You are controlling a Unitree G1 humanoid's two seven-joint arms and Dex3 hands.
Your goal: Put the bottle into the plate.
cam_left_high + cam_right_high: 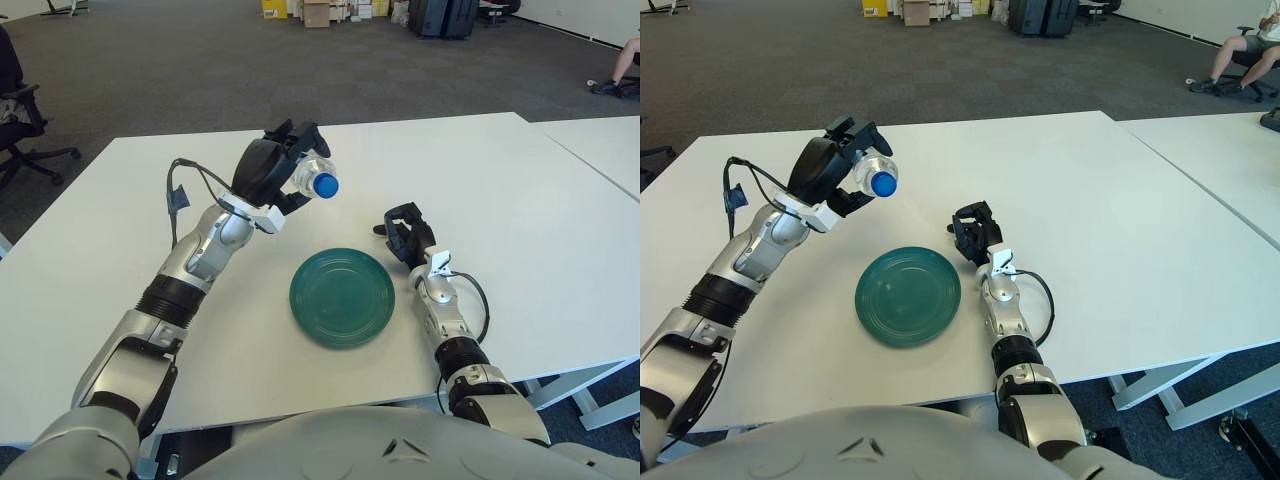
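Gripping the clear plastic bottle with the blue cap (318, 180), your left hand (272, 170) is raised above the white table (520, 190), its dark fingers (300, 134) curled around the bottle's body. The bottle lies roughly sideways in that grasp, with the blue cap pointing toward the right and a little toward you. It is off the table surface, held in the air up and to the left of the round dark green plate (342, 296), not over the plate's middle.

The green plate sits flat on the table near your front edge, with nothing on it. A black cable (180, 190) loops out from the left wrist and hangs beside the silver forearm.

Your right hand (405, 232) shows just to the right of the plate, close to its upper right rim but apart from it. Its black fingers look bent inward and have hold of nothing; you cannot tell from either view whether the hand touches the table.

Beyond the table you see grey carpet, a black office chair (18, 110) at the far left, and cardboard boxes (316, 12) along the far wall. A second white table (600, 150) stands just beside yours on the right, with a narrow gap between them
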